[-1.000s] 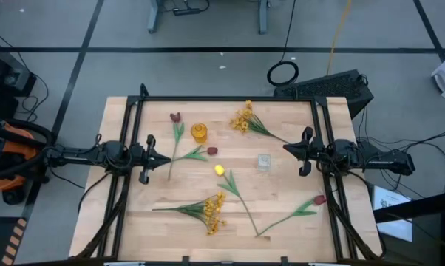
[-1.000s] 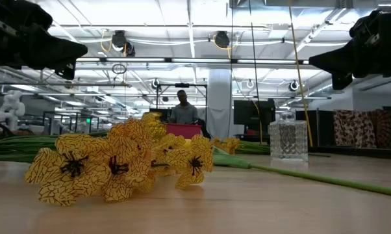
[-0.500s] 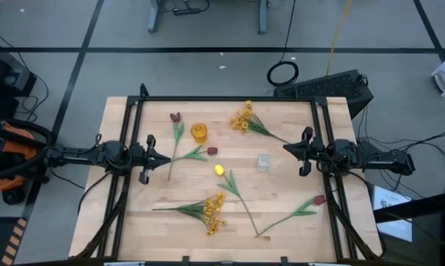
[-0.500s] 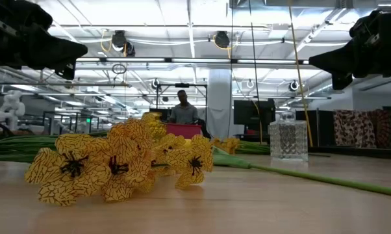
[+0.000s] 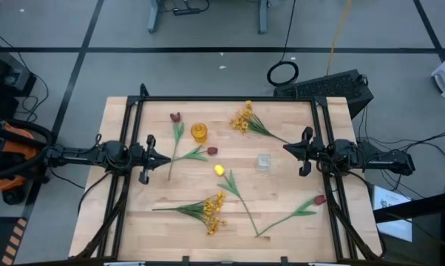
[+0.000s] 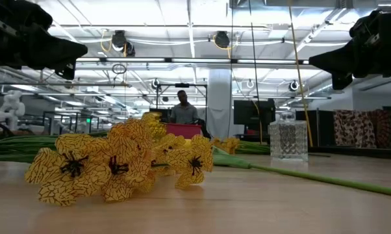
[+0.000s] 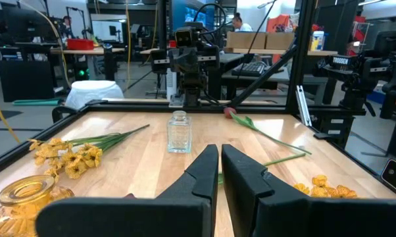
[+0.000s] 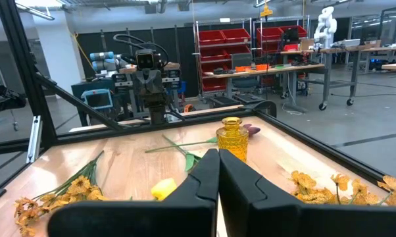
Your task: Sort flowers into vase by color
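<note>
Both arms hover above the table and touch nothing. My left gripper [image 5: 165, 160] [image 7: 219, 155] is shut at the table's left side, near a dark-red tulip's stem [image 5: 174, 148]. My right gripper [image 5: 286, 148] [image 8: 218, 159] is shut at the right side, beside the clear glass vase [image 5: 264, 161]. An amber vase [image 5: 199, 132] stands toward the far left. Lying flat on the wood are dark-red tulips [image 5: 175, 117] [image 5: 212, 151] [image 5: 319, 199], a yellow tulip [image 5: 219, 170], and two yellow blossom sprays [image 5: 242, 118] [image 5: 213, 211].
A black frame [image 5: 222, 98] borders the table's far edge and both sides. Bare wood [image 5: 289, 181] lies between the clear vase and the near-right tulip. In the low view the near spray [image 6: 117, 166] fills the foreground, and a person stands far off in the room.
</note>
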Motion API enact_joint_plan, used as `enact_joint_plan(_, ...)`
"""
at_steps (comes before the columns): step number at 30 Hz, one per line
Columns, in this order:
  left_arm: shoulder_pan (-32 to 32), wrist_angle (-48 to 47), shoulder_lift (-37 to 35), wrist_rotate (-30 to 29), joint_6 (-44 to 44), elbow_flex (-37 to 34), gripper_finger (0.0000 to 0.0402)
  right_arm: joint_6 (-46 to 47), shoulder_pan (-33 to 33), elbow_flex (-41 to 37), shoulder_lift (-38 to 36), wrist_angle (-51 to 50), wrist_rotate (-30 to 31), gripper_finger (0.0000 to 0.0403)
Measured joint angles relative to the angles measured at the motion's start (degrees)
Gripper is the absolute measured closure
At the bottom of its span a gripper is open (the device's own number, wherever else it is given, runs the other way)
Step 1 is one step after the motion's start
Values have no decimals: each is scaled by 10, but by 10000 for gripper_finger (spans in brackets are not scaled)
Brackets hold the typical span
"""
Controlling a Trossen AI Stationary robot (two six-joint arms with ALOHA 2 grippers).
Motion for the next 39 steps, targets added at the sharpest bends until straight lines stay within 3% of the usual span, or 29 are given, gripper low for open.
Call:
enact_joint_plan(18, 0, 0, 0, 0, 0, 0, 372, 3, 0, 0, 0, 3, 0, 403)
enact_joint_plan(28, 0, 0, 0, 0, 0, 0, 372, 100, 0, 0, 0, -6, -6, 403)
enact_joint_plan(32, 0, 0, 0, 0, 0, 0, 372, 50, 1, 0, 2, -6, -30, 403)
enact_joint_plan(39, 0, 1, 0, -14, 0, 0, 372, 45, 1, 11, 5, 3, -33, 403)
